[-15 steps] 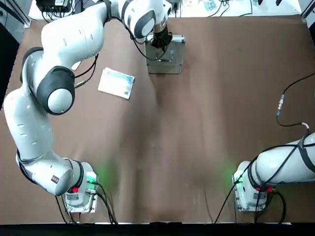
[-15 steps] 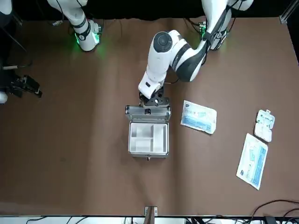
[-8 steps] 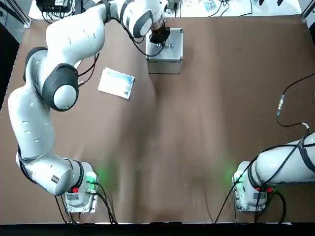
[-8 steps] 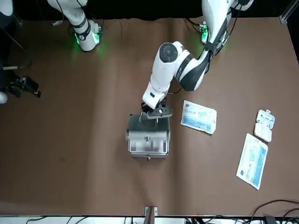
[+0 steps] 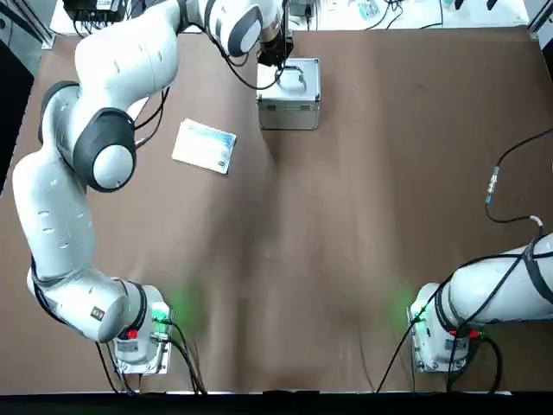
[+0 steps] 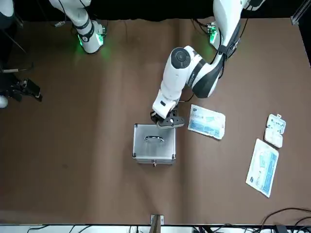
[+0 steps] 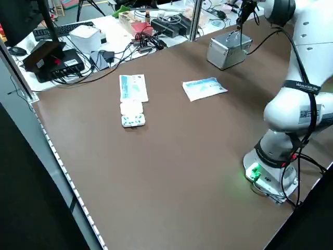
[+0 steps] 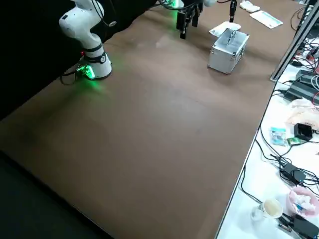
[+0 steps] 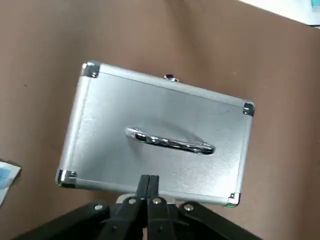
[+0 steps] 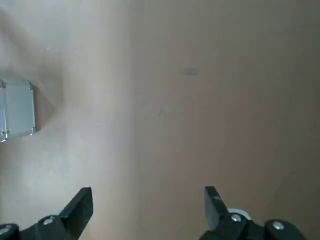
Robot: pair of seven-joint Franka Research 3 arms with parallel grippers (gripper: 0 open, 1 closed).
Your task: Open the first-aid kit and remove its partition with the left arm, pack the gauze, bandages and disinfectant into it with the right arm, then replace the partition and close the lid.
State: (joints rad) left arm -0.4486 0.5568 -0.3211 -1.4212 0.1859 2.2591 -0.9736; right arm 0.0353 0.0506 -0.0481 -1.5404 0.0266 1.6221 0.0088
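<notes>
Robotics lab here, two white arms (image 5: 78, 173) bolted to a brown table (image 5: 346, 216); side benches (image 7: 104, 31) strewn with cables, keyboard (image 7: 57, 29), electronics

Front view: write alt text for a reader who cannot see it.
A closed silver case with a handle on its lid sits on a brown table. The left gripper hovers at its rear edge, fingers together. Packets lie beside it.

Wide bare table (image 5: 346, 225) from centre out to 3 and 6 o'clock. At 12 o'clock, shut case (image 5: 290, 97) standing in the way, left gripper (image 5: 278, 59) just beyond it. Flat packet (image 5: 205, 145) at 10 o'clock, low.
</notes>
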